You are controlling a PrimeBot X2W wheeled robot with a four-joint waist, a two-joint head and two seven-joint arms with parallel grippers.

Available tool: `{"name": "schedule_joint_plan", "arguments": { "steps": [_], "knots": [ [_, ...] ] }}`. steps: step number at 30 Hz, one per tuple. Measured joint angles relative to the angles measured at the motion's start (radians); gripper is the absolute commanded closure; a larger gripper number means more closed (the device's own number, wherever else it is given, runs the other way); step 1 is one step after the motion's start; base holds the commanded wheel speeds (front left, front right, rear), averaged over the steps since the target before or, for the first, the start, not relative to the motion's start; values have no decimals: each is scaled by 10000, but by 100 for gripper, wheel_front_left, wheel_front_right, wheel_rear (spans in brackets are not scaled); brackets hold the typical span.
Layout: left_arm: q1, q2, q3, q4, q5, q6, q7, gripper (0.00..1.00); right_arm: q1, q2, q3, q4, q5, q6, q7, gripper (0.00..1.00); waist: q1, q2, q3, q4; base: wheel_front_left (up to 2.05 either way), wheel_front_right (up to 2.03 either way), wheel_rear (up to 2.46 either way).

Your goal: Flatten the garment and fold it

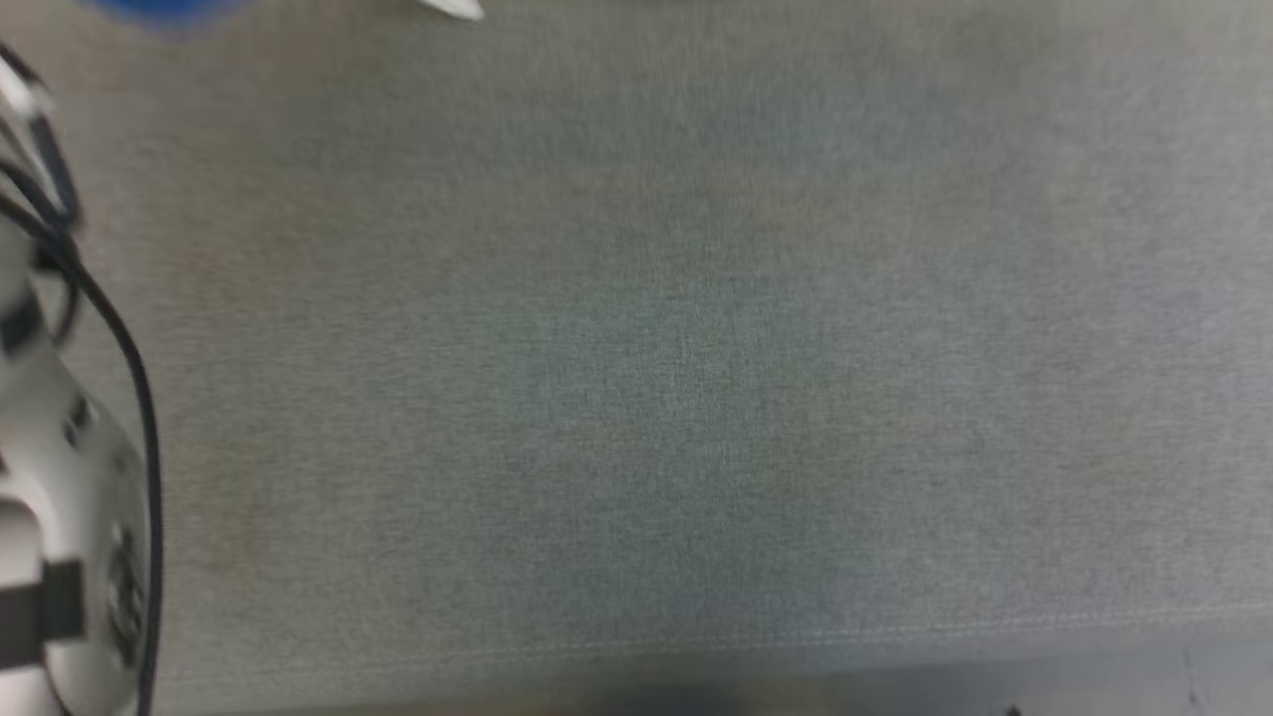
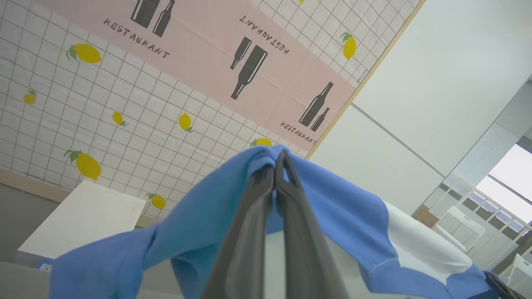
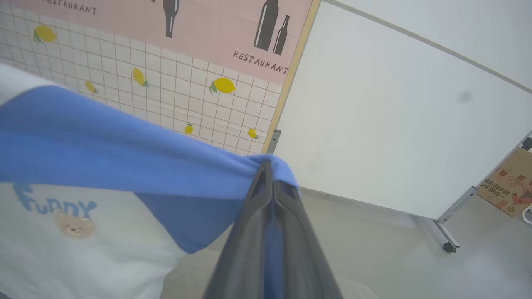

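A white T-shirt (image 3: 104,141) with blue sleeves, pinched at two points by a robot.
From the head camera, a pale left forearm (image 1: 60,497) with black cables (image 1: 139,398) sits at the left edge over a grey fabric surface (image 1: 696,398); a blurred sliver of blue and white shows at the top edge. The left gripper (image 2: 275,166) is closed on a fold of blue sleeve cloth, which drapes down both sides of its fingers (a lemon-print tiled wall (image 2: 124,124) stands behind). The right gripper (image 3: 268,174) is likewise clamped on blue cloth; to its left hangs the shirt's white chest, printed "FUNNY" above a small bear. A white partition (image 3: 395,124) stands to the right.
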Motion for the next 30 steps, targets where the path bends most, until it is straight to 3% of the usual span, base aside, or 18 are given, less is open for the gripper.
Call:
{"name": "schedule_joint_plan", "arguments": {
  "steps": [7, 14, 17, 23, 30],
  "knots": [
    [-2347, -236, 284, 1164, 326, 33, -1461, 100, -2382, 640, -817, 1233, -1018, 4, -2052, 100, 1, 0, 1340, -151, 0, 0, 0],
    [-3568, -456, 424, 1691, 343, -470, -2778, 100, -4076, 911, -1599, 2173, -2044, 35, -4589, 100, 0, 0, 2201, -251, 0, 0, 0],
    [-3588, -477, 408, 1833, 343, -715, -2989, 100, -4217, 936, -1609, 2769, -2130, 35, -4865, 100, 0, 0, 2369, -252, 0, 0, 0],
    [-1996, -6, -48, 2393, 616, -1304, -2713, 100, -2914, 777, -899, 3862, -1452, 31, -5116, 100, -1, 0, 2268, -102, 0, 0, 0],
    [1882, 826, -767, 2360, 1018, -1952, -1858, 100, 381, 430, 305, 4094, 357, 29, -4270, 100, -2, 0, 1489, -19, 0, 0, 0]
  ]
}}
